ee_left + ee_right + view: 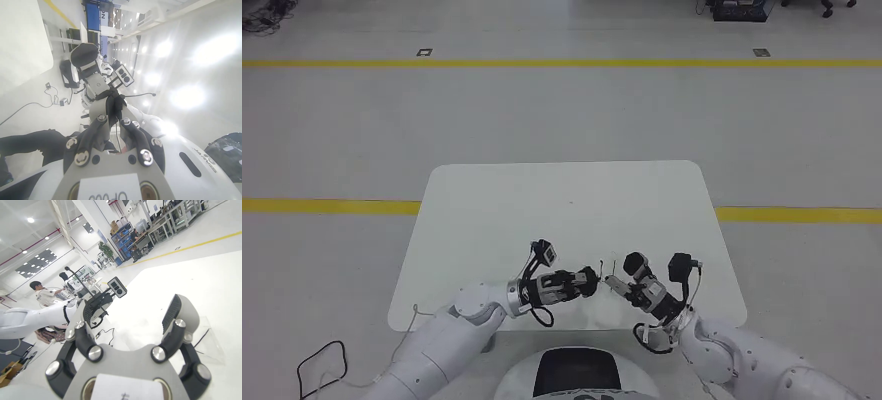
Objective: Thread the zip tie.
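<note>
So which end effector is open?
The right end effector: its fingers stand wide apart, whereas the left end effector is shut on the zip tie.

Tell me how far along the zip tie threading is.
Done: the zip tie is picked up, clamped in the left gripper. In hand: the right gripper, jaws open, faces it close by. Left: the tie is not yet looped, so threading it remains.

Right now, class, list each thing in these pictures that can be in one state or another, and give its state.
left gripper, shut on the zip tie.
right gripper, open, fingers wide apart, close in front of the left gripper.
zip tie, clamped near one end, the other end free in the air, no loop visible.
</note>
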Action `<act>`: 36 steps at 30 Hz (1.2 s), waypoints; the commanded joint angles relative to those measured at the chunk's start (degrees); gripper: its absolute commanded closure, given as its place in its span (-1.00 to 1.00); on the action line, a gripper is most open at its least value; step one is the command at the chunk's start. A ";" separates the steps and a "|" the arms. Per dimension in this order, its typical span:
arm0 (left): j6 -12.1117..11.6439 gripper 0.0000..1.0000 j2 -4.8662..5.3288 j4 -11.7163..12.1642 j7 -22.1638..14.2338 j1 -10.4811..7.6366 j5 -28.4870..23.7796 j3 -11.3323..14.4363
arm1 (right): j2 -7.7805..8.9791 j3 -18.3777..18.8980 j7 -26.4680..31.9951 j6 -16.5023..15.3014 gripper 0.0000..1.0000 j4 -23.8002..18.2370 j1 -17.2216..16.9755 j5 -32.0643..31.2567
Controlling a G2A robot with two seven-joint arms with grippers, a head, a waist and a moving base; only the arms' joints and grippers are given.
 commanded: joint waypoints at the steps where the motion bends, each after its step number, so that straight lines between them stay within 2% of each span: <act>1: 0.11 1.00 -0.05 0.16 -0.28 -0.02 -0.63 0.22 | 0.91 -0.96 1.44 0.00 -1.00 -0.86 1.07 1.17; 4: -0.03 1.00 -0.11 0.68 -0.84 -0.33 -1.49 0.38 | 1.04 -1.15 1.64 0.00 -1.00 -1.04 1.27 1.33; 10: 0.34 1.00 -0.17 0.22 -0.08 -0.22 -2.03 0.46 | 0.97 -1.04 1.98 0.00 -1.00 -1.27 1.18 1.62; 14: 0.15 1.00 0.08 0.07 0.14 0.02 -2.83 -0.41 | 1.24 0.82 6.79 0.00 -1.00 -3.35 1.40 9.29; 22: -0.10 1.00 1.00 -0.51 -1.84 1.57 -4.87 -3.64 | 4.08 6.99 21.81 0.00 -1.00 -6.20 1.31 20.94; 26: -0.10 1.00 1.19 -0.82 -1.95 2.11 -4.93 -4.21 | 4.78 10.63 30.80 0.00 -1.00 -7.09 0.70 26.73; 31: -0.10 1.00 1.25 -0.76 -1.96 2.25 -4.98 -4.34 | 4.41 15.41 40.87 0.00 -1.00 -6.82 -0.94 32.69; 36: -0.06 1.00 1.20 -0.42 -2.28 2.08 -5.44 -4.09 | 2.81 20.15 50.04 0.00 -1.00 -5.72 -3.23 36.37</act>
